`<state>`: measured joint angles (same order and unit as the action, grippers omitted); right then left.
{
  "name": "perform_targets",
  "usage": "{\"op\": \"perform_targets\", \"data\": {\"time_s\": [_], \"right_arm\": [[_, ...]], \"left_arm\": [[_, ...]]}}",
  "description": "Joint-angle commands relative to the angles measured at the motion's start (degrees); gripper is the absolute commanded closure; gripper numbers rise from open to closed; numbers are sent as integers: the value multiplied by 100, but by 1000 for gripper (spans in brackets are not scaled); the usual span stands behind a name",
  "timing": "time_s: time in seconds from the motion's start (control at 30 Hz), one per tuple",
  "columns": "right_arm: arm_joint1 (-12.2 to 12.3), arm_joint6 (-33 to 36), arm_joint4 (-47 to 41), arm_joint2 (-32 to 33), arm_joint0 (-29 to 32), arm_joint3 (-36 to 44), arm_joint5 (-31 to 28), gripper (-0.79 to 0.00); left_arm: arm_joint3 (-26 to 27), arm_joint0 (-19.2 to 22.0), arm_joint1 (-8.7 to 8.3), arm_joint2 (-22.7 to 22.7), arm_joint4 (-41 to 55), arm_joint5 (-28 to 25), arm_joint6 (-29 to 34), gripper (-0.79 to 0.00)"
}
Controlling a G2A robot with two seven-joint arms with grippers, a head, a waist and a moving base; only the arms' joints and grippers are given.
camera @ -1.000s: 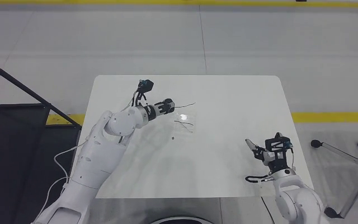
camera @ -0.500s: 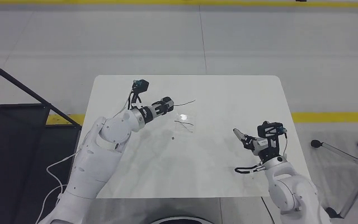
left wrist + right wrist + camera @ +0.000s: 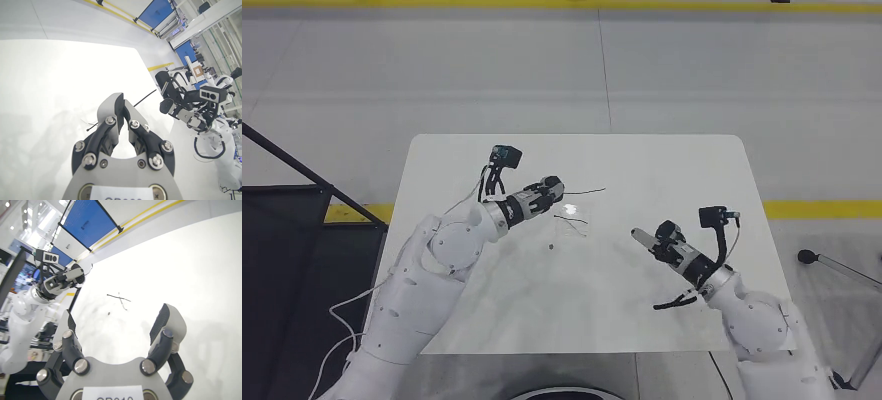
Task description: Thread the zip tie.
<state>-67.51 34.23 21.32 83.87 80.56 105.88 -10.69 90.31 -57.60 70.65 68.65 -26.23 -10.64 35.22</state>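
My left gripper (image 3: 555,186) (image 3: 123,103) hovers over the table's back left part, shut on a thin black zip tie (image 3: 584,189) (image 3: 145,98). The tie's free end sticks out toward the table's middle. A second black zip tie (image 3: 573,215) (image 3: 119,298) lies flat on the white table (image 3: 692,170), just in front of the held one. My right gripper (image 3: 652,236) (image 3: 117,315) is open and empty, over the right half of the table, apart from both ties. The right wrist view looks across at the left gripper (image 3: 75,274) and its tie (image 3: 91,268).
A small dark speck (image 3: 551,245) (image 3: 109,313) lies on the table near the loose tie. A black frame and dark panel (image 3: 282,230) stand off the table's left side. A yellow floor line (image 3: 822,208) runs behind the right edge.
The right arm has swung in from the table's right front edge toward the middle. The left gripper has shifted slightly right, carrying its tie.
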Motion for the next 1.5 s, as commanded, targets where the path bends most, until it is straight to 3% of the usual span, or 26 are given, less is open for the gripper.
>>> {"op": "perform_targets", "data": {"time_s": [0.0, 0.33, 0.73, 1.0, 1.1, 1.17, 1.2, 1.23, 1.47], "right_arm": [[-12, 157, -379, -84, -181, -131, 137, -785], [-14, 230, -452, -123, -256, -174, 177, -785], [-46, 519, -1418, -519, -656, -768, -508, -785], [-77, 813, -2029, -744, -1080, -1203, 82, -653], [-80, 856, -2095, -795, -1177, -1295, 212, -499], [-81, 849, -2128, -819, -1215, -1321, 272, -499], [-81, 828, -2136, -826, -1227, -1332, 298, -576], [-81, 817, -2136, -836, -1237, -1333, 313, -591], [-76, 776, -2175, -889, -1285, -1354, 370, -406]], "left_arm": [[56, -24, -4, -57, -87, -162, -17, 0], [56, -24, -4, -57, -87, -162, -17, 0], [165, 49, -16, -334, -254, -625, 363, 0], [194, 12, -40, -339, -302, -858, 312, 0], [211, -7, -50, -343, -345, -911, 297, 0], [213, -11, -54, -347, -378, -909, 283, 0], [207, -16, -54, -347, -386, -878, 261, 0], [208, -16, -53, -355, -391, -852, 247, 0], [173, 5, -58, -382, -411, -837, 200, 0]]}}
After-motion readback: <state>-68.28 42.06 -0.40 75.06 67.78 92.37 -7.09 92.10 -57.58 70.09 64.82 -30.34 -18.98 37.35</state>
